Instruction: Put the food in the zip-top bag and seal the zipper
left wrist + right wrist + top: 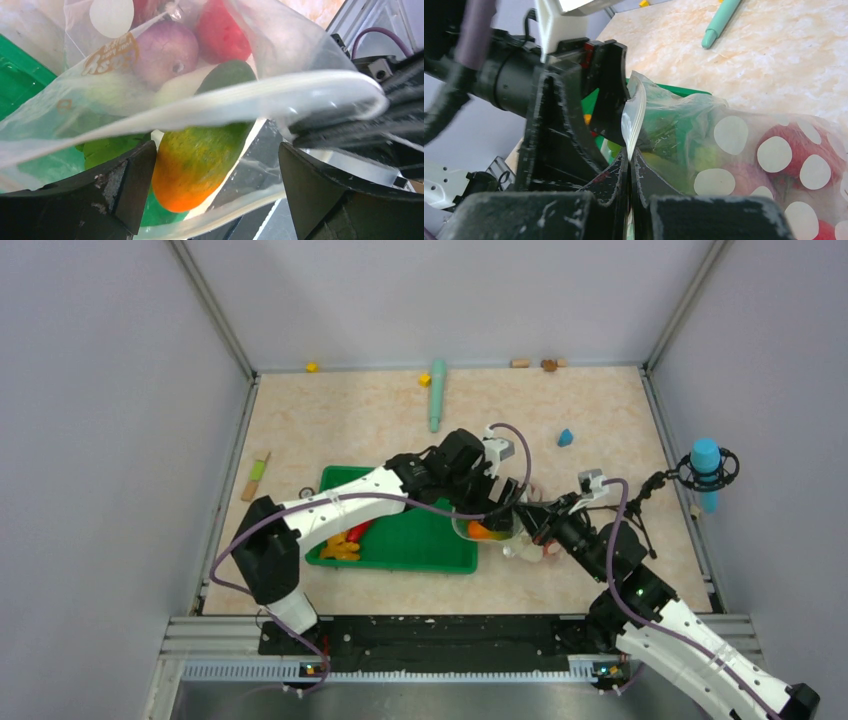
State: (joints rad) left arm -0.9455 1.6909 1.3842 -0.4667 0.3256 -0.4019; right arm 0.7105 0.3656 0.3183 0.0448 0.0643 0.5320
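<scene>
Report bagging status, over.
Left hand open at zip-top bag mouth. Right hand shut on its rim. Mango in the mouth. Chili, yellow bunch in green tray.

Marbled table (330, 430), green tray (420, 540), teal stick (437, 395), blue block (565, 437)

white-dotted clear bag (744, 131), orange-green mango (200, 160), green tray (420, 540)

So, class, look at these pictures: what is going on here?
The right gripper is shut on the mouth edge of the zip-top bag. The left gripper, jaws open, is at the mouth, where the mango lies. A purple onion and a tomato are already inside. A yellow-orange bunch and a red chili lie in the green tray.
</scene>
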